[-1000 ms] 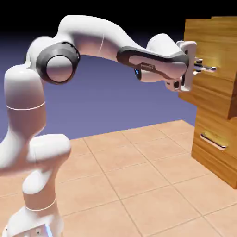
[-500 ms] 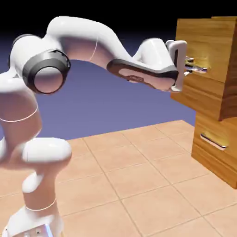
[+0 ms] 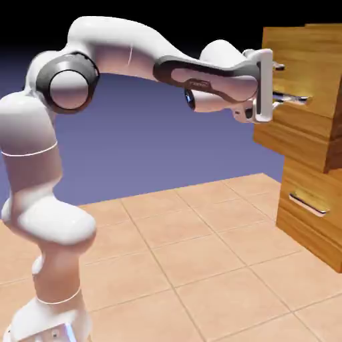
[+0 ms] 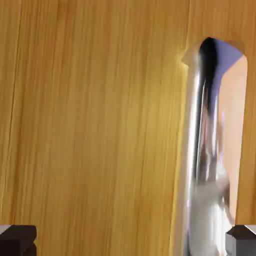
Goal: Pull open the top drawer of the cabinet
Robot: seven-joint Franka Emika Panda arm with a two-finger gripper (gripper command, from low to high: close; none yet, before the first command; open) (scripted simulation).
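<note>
Jaws: In the hand view the two grey tips of the gripper [image 4: 128,240] are seen spread, at opposite bottom corners; nothing is pinched between them.

Between the jaws: Wood grain fills most of the gap. The silver handle [image 4: 200,165] is seen running away from the tips, just inside one tip and well off the middle of the gap, so a closing stroke would probably need re-centring first.

Ahead of the jaws: The top drawer [image 3: 297,87] is faced squarely by the gripper [image 3: 287,83], with the hand held level; such an approach suits a straight outward pull. The fingers are seen reaching to about the handle [image 3: 294,100]; whether it is touched cannot be told.

Drawer position: The top drawer is seen standing proud of the cabinet [image 3: 317,200] front, its box jutting toward the arm, so the task is judged at least partly done. How far it can still travel cannot be told.

Below the jaws: A lower drawer handle [image 3: 307,202] is seen well beneath the hand, flush and untouched; it is not the one wanted.

Behind the jaws: The white arm [image 3: 133,60] is seen arched high from its base on the tiled floor [image 3: 200,267], leaving room to draw back.
</note>
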